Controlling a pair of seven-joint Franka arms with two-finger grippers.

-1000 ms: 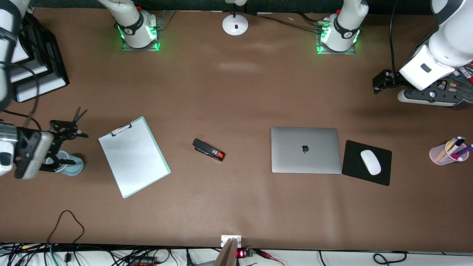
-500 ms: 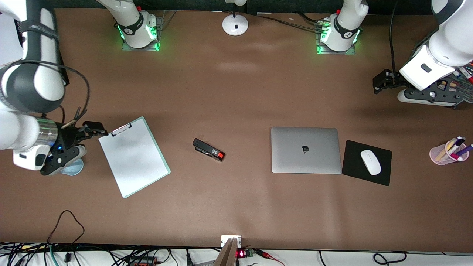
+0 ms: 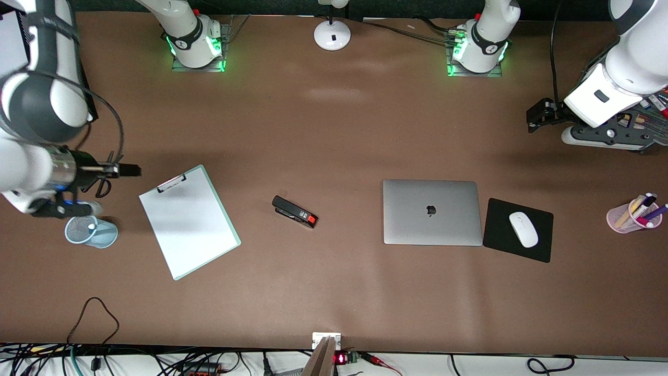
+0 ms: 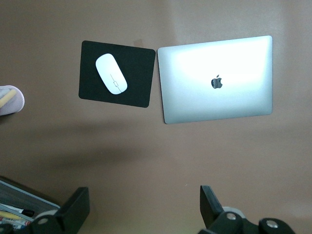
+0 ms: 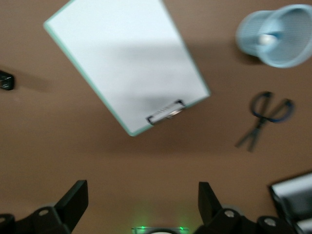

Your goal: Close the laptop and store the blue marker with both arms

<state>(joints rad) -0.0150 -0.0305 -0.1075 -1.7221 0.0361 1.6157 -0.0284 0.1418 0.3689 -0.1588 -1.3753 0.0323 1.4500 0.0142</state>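
The laptop (image 3: 431,211) lies shut on the table, apple logo up; it also shows in the left wrist view (image 4: 217,80). A blue mesh cup (image 3: 91,231) stands at the right arm's end of the table. Only the white end of the blue marker (image 3: 91,226) shows inside it, as in the right wrist view (image 5: 265,39). My right gripper (image 3: 130,169) is open and empty (image 5: 140,200), up over the scissors (image 5: 265,117) beside the clipboard. My left gripper (image 3: 533,119) is open and empty (image 4: 144,204), waiting high at the left arm's end.
A clipboard (image 3: 189,221) and a black stapler (image 3: 295,211) lie between the cup and the laptop. A white mouse (image 3: 523,228) sits on a black mouse pad (image 3: 517,230) beside the laptop. A pink pen cup (image 3: 634,214) and an organiser tray (image 3: 642,122) stand at the left arm's end.
My right gripper has left the blue cup, turned and moved toward the robots' bases; the cup now shows uncovered. The left arm has not moved.
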